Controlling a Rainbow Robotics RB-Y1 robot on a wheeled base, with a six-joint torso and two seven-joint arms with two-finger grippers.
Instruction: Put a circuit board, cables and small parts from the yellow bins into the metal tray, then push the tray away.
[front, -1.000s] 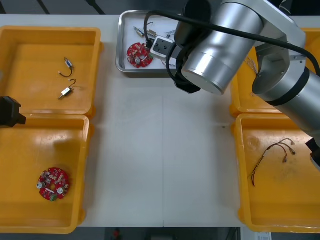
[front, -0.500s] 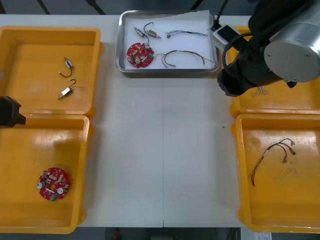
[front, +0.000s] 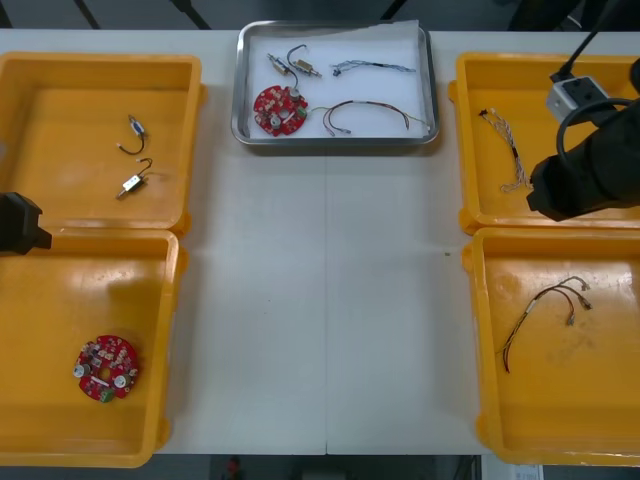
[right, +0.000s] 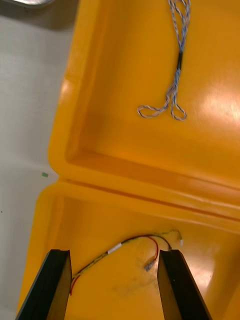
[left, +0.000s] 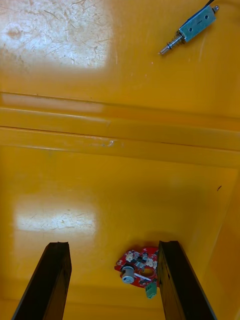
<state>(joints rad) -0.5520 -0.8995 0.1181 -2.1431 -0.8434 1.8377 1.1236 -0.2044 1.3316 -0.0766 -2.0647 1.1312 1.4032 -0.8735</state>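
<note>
Yellow bin (left: 120, 135) plastic lies under the idle left end effector (left: 114, 245), its fingers apart, a spare circuit board (left: 137, 267) between them. Well to its right, the metal tray (front: 335, 143) holds a red circuit board (front: 279, 109), two small metal parts (front: 300, 68) and cables (front: 365, 108). It is uncovered now, because the right end effector (right: 115, 252) has swung off it. That end effector hangs empty with fingers apart, a red and yellow cable (right: 130, 245) just beneath it and a twisted blue and white cable (right: 175, 85) ahead. The tray hasn't shifted — loading looks done, so I judge the push may be what remains.
</note>
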